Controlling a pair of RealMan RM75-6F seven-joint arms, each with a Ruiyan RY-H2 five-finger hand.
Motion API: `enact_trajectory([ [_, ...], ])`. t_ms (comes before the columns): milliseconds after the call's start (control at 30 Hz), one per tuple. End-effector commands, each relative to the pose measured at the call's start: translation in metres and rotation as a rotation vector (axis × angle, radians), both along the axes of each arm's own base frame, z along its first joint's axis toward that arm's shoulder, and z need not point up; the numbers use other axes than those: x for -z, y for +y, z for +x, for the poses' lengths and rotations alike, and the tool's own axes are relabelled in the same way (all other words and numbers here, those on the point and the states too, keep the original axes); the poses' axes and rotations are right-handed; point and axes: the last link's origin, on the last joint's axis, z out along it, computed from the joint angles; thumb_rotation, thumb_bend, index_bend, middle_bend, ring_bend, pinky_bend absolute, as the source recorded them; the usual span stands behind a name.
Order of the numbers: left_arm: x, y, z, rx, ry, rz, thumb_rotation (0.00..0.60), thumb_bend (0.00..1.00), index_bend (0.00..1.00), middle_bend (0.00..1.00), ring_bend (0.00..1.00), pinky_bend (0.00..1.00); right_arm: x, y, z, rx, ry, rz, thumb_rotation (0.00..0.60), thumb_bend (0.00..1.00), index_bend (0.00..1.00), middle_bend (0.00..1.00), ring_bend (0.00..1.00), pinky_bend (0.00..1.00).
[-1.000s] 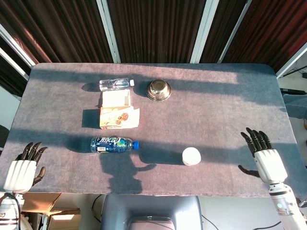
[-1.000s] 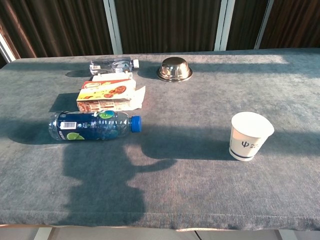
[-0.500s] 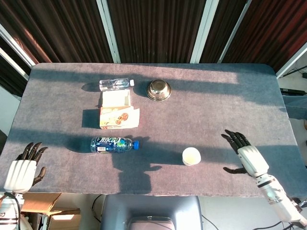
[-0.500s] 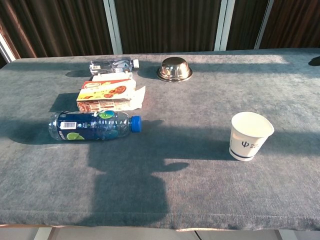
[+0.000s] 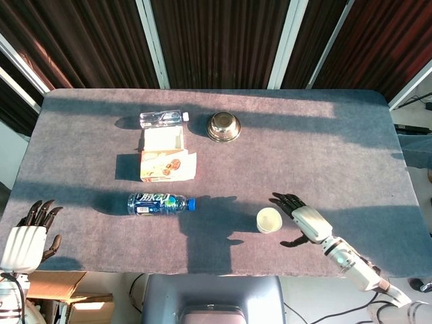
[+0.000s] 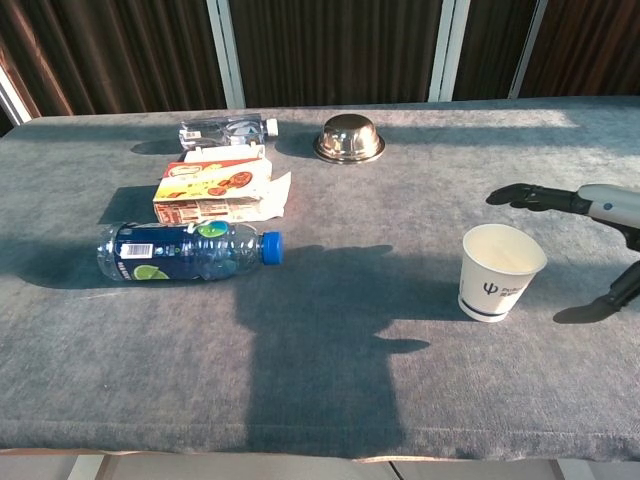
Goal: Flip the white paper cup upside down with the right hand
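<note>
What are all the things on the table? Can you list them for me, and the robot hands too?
white paper cup: one, white, upright, near front right of the table
blue-capped plastic bottle: one, blue label, lying on its side, front left
opened cardboard snack box: one, white and red, behind that bottle
clear plastic bottle: one, see-through, lying at the back left
shiny metal bowl: one, silver, upside down, back middle
grey cloth-covered table: one, grey
right robot hand: one, white and black, open beside the cup
left robot hand: one, white and black, at front left edge

I saw white paper cup (image 5: 268, 220) (image 6: 498, 271) upright, mouth up, empty inside, dark logo and ring near base. Stood lower right of centre in head view, right side in chest view.
</note>
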Motion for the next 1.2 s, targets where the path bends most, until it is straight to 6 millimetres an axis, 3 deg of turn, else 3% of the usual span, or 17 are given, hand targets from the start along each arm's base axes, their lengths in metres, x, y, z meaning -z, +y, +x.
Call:
enact_trajectory([
  [33, -0.001, 0.000, 0.000, 0.001, -0.002, 0.001, 0.600, 0.39, 0.23, 0.11, 0.08, 0.39, 0.009, -0.006, 0.005, -0.011, -0.021, -0.010, 0.600, 0.13, 0.15, 0.13, 0.10, 0.19],
  [300, -0.002, 0.000, -0.001, 0.000, -0.009, 0.004, 0.600, 0.39, 0.23, 0.11, 0.08, 0.39, 0.027, -0.014, 0.011, -0.021, -0.085, -0.053, 0.600, 0.14, 0.36, 0.28, 0.30, 0.36],
  [500, -0.003, 0.000, -0.001, -0.001, -0.012, 0.005, 0.600, 0.39, 0.23, 0.11, 0.08, 0.39, 0.033, -0.019, 0.010, -0.029, -0.111, -0.115, 0.600, 0.23, 0.53, 0.41, 0.46, 0.52],
  [633, -0.004, 0.000, -0.001, -0.003, -0.015, 0.006, 0.600, 0.39, 0.23, 0.11, 0.08, 0.39, 0.033, -0.023, 0.008, -0.032, -0.119, -0.163, 0.600, 0.27, 0.59, 0.45, 0.51, 0.57],
  [867, -0.004, 0.000, -0.001, -0.004, -0.013, 0.006, 0.600, 0.39, 0.23, 0.11, 0.08, 0.39, 0.020, -0.024, 0.009, -0.094, -0.103, -0.271, 0.600, 0.27, 0.62, 0.47, 0.52, 0.58],
  [1000, -0.004, 0.000, -0.002, -0.006, -0.014, 0.006, 0.600, 0.39, 0.23, 0.11, 0.08, 0.39, 0.004, -0.019, 0.014, -0.208, 0.061, -0.374, 0.600, 0.27, 0.60, 0.47, 0.52, 0.58],
  [1200, -0.003, 0.000, -0.001, -0.006, -0.010, 0.002, 0.600, 0.39, 0.23, 0.11, 0.08, 0.39, -0.017, -0.012, 0.024, -0.412, 0.517, -0.557, 0.600, 0.27, 0.59, 0.47, 0.52, 0.58],
])
